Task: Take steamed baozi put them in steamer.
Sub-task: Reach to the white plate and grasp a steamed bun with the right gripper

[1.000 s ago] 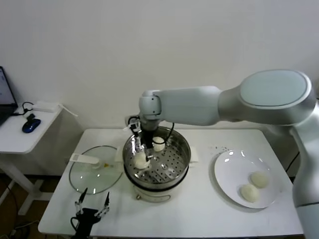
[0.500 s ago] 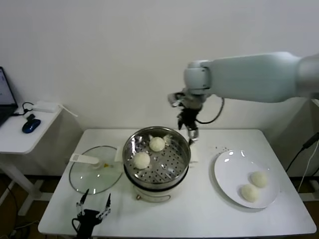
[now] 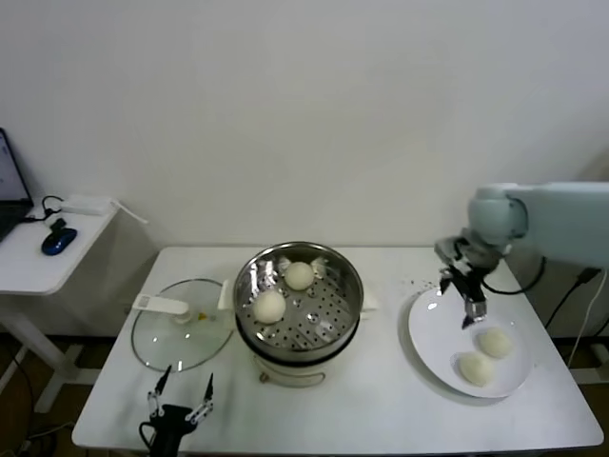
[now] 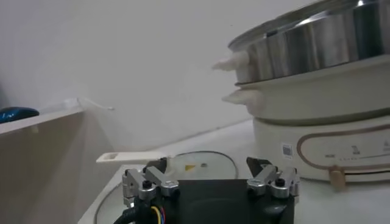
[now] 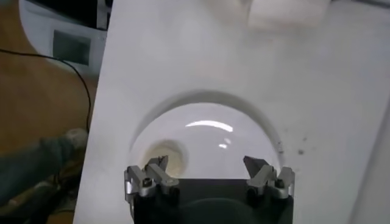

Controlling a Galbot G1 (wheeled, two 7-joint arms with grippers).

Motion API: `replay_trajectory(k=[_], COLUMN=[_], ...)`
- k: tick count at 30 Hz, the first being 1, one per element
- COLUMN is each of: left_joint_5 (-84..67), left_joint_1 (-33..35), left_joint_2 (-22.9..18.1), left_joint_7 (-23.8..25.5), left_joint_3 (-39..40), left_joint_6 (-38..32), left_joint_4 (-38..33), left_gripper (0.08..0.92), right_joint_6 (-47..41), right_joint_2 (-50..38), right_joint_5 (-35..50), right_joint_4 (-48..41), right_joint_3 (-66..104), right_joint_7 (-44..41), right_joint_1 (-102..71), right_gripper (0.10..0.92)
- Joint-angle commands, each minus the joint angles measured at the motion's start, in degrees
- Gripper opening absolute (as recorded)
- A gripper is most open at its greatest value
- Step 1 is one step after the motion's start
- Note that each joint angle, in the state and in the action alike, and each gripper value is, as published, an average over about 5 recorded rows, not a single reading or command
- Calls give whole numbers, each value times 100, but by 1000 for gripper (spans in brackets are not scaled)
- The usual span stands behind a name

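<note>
Right gripper (image 3: 473,305) swung from steamer (image 3: 299,297) to plate (image 3: 433,347) (empty, open).

A white table (image 3: 381,400) stands against a plain white wall (image 3: 304,105). On its left part lies a flat glass lid (image 3: 183,324) with a white handle (image 3: 160,305). On its right part sits a round white plate (image 3: 442,338). Off to the left, a lower side table (image 3: 38,271) carries a blue mouse (image 3: 59,240), a laptop's edge (image 3: 9,195) and a white adapter (image 3: 88,204).
</note>
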Motion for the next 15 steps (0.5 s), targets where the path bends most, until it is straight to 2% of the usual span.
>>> replay_trajectory(k=[1,15], left_joint_5=[55,106], left_joint_1=[-12,-62], left_joint_2=[-33,-49], left_joint_7=[-7,-7], left_joint_3=[-15,-2], left_joint_6=[6,54], left_joint_4=[37,84], left_gripper=[823,823], right_joint_6=[-30,-85], right_joint_2=[-1261,-1174], right_joint_5=[-1353,-1450], right_joint_4=[-357,-632], right_joint_3=[1792,2271], right_joint_7=[322,285], right_joint_1=[-2561,-2973], right_gripper=[823,823])
